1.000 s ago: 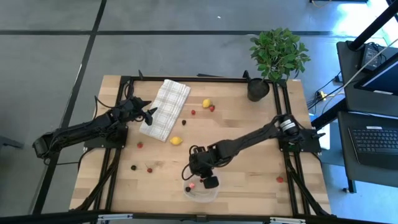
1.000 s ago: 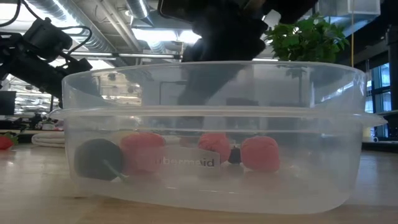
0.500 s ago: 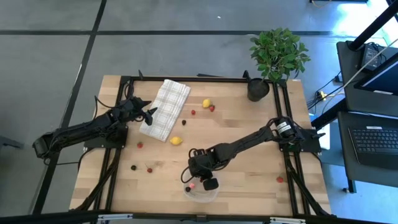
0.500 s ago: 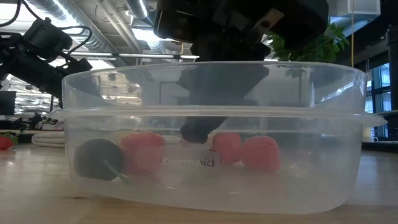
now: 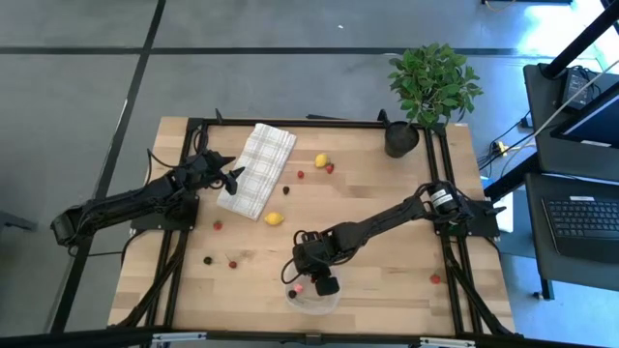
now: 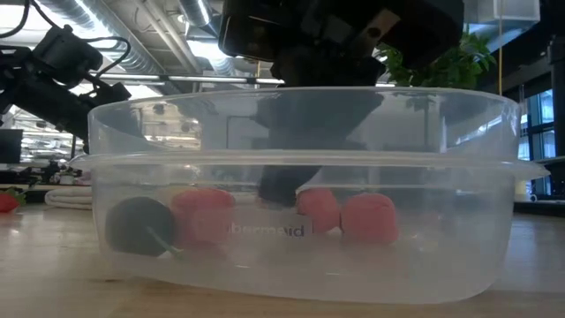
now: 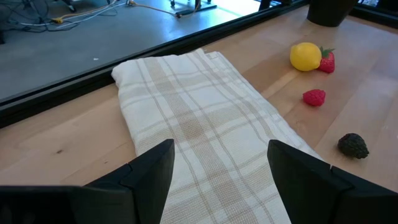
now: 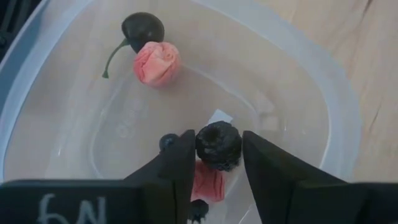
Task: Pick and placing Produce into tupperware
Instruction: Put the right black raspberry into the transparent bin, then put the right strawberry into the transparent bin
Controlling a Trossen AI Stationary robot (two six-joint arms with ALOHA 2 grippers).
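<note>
Dark berry (image 8: 218, 145) lower in tupperware (image 8: 336, 118)

Open tupperware (image 5: 312, 300) mouth occupied by right end effector (image 8: 214, 163).

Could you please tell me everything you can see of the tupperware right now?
The tupperware is a small, rounded, clear plastic container with a whitish rim, standing upright on the wooden table near its front edge. Inside lie pink-red berries and a dark stemmed one. The right claw reaches into it, shut on a dark berry.
</note>
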